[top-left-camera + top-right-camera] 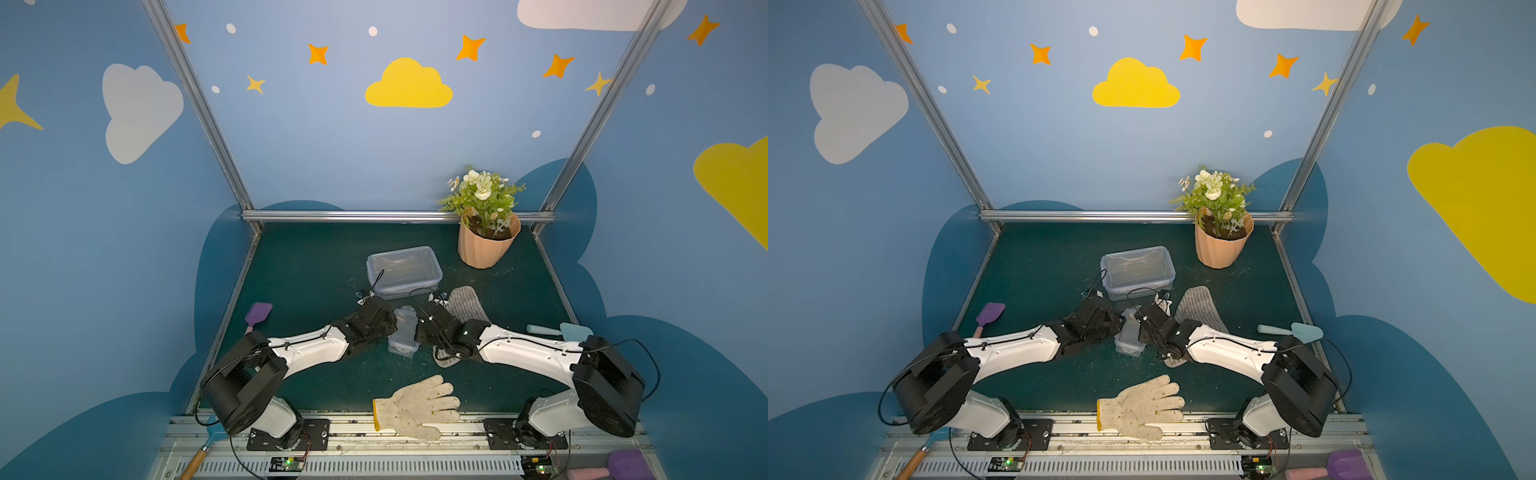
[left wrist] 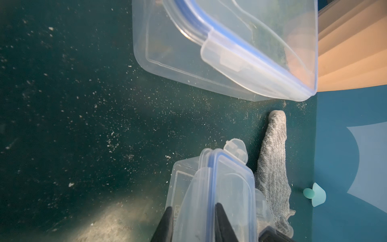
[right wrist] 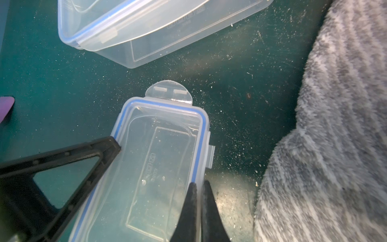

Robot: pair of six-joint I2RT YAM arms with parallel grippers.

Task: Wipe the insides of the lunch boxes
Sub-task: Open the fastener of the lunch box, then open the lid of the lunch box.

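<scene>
**We watch two grippers meet at the small lunch box (image 1: 404, 332) in the middle of the green mat (image 1: 311, 270).**

In both top views we see the box lying between the left gripper (image 1: 392, 326) and the right gripper (image 1: 419, 328). The large lunch box (image 1: 403, 270) stands just behind it, and a grey cloth (image 1: 465, 303) lies under the right arm. In the left wrist view we see the left gripper (image 2: 193, 206) with its jaws partly closed, straddling one side of the small lunch box (image 2: 180, 182). The box's blue-rimmed lid (image 2: 230, 188) sits askew on top. Beyond it, a larger lid (image 2: 230, 48) lies on top of the large lunch box (image 2: 178, 62). In the right wrist view we find the right gripper (image 3: 200, 184) pinched tight on one rim of the lid (image 3: 163, 157), while a left finger (image 3: 104, 150) touches the opposite rim.
</scene>
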